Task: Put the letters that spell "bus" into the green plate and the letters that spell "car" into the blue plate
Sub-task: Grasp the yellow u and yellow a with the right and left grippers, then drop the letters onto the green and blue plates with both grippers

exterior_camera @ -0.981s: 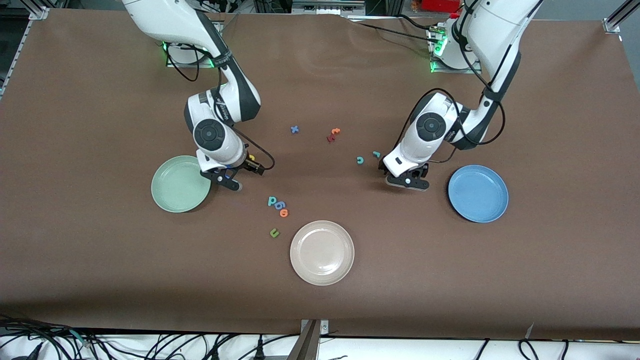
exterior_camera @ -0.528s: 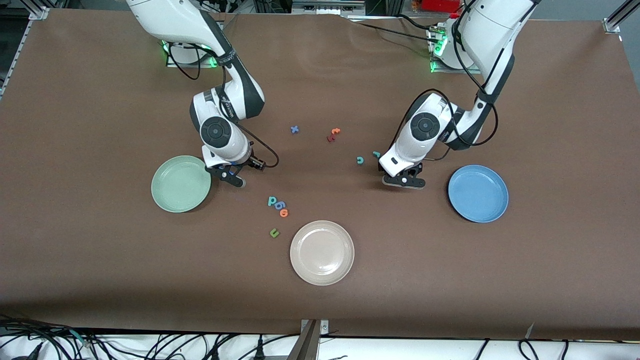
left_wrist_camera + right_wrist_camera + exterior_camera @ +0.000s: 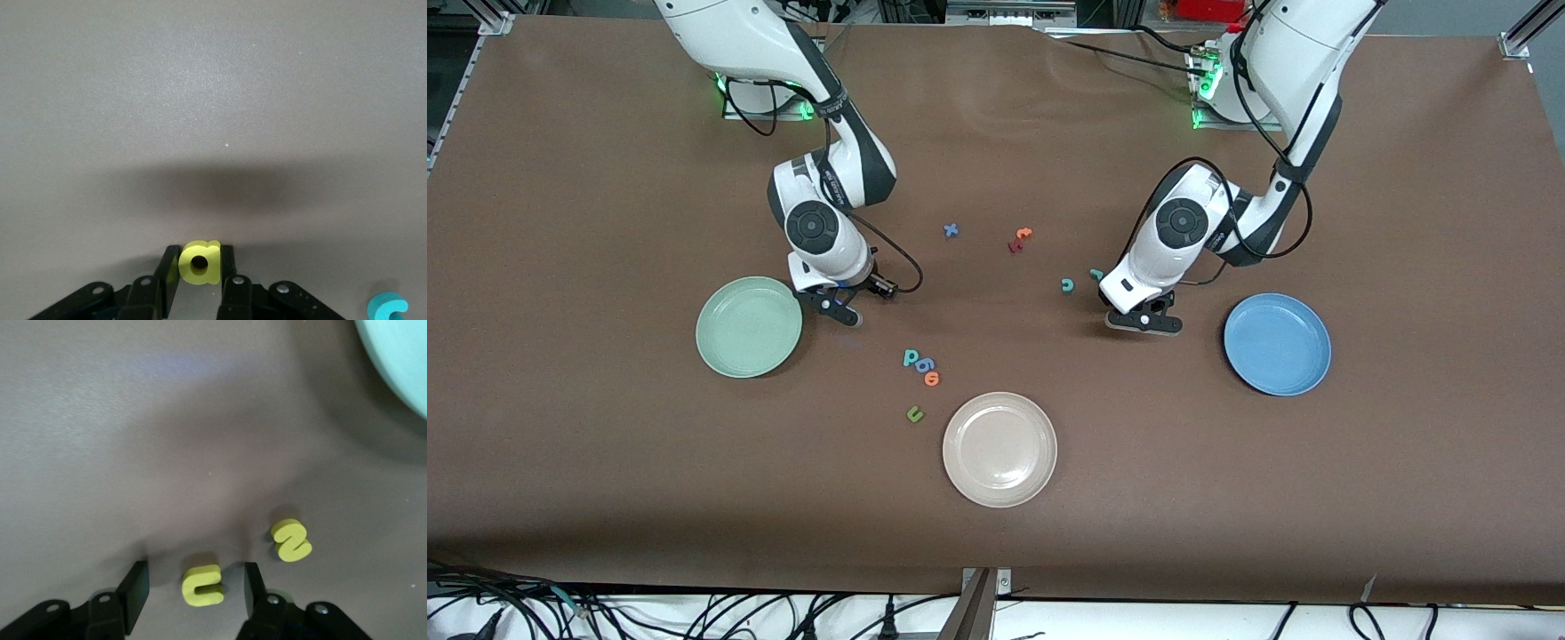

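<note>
My left gripper (image 3: 199,257) is down at the table and shut on the yellow "a" (image 3: 198,262), one finger against each side. In the front view it (image 3: 1145,322) sits between the teal "c" (image 3: 1066,284) and the blue plate (image 3: 1276,344); the teal "r" (image 3: 1095,274) lies close by. My right gripper (image 3: 195,577) stands open around the yellow "u" (image 3: 202,585), with a gap on both sides. The yellow "s" (image 3: 291,540) lies just outside one finger. That gripper (image 3: 843,313) is beside the green plate (image 3: 747,326). The teal "b" (image 3: 911,357) lies nearer the front camera.
A blue "g"-like letter (image 3: 925,364), an orange "o" (image 3: 932,379) and a dark green "u" (image 3: 914,413) lie by the teal "b". A cream plate (image 3: 1000,449) sits nearest the front camera. A blue "x" (image 3: 951,230) and red and orange letters (image 3: 1019,238) lie mid-table.
Both grippers have settled lower onto the table. The left gripper's fingers have closed in from wide open, and the right gripper's fingers have narrowed.
</note>
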You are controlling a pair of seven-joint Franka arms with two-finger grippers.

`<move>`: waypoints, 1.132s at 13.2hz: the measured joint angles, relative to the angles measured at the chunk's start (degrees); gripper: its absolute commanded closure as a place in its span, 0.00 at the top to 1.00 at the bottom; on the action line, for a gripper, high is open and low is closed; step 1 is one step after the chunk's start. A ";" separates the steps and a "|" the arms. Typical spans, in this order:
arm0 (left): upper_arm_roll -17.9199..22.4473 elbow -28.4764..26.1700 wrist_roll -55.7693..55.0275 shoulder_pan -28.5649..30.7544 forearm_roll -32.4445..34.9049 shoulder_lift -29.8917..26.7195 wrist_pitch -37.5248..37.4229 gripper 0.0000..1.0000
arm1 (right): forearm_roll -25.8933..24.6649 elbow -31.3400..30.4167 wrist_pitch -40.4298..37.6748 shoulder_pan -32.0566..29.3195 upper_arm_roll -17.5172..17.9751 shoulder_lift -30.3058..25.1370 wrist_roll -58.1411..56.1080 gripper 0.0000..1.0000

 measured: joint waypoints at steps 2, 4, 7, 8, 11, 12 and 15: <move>0.02 0.00 -0.05 -0.04 0.01 -0.07 -0.02 0.24 | 0.00 -0.15 0.20 0.01 0.01 -0.06 0.02 0.62; 0.01 -0.01 -0.05 -0.07 0.46 -0.07 -0.06 0.17 | 0.00 -0.15 0.25 0.02 0.07 -0.09 0.03 0.62; 0.55 1.53 0.00 0.16 1.31 -0.05 -4.65 0.16 | 0.00 -0.16 0.27 0.08 0.64 -0.13 0.04 0.53; 0.94 3.24 0.58 0.56 1.60 -0.07 -8.71 0.16 | 0.00 -0.17 0.28 0.11 0.69 -0.14 0.05 0.49; 1.31 10.54 8.68 4.75 2.38 -0.59 -23.86 0.15 | 0.01 -0.21 0.40 0.11 0.71 -0.29 0.06 0.35; 1.37 12.10 12.60 6.92 2.43 -1.37 -28.15 0.15 | 0.01 -0.22 0.42 0.11 0.71 -0.36 0.06 0.32; 1.54 12.73 25.37 14.33 2.45 -4.05 -33.81 0.15 | 0.01 -0.23 0.42 0.11 0.72 -0.39 0.06 0.12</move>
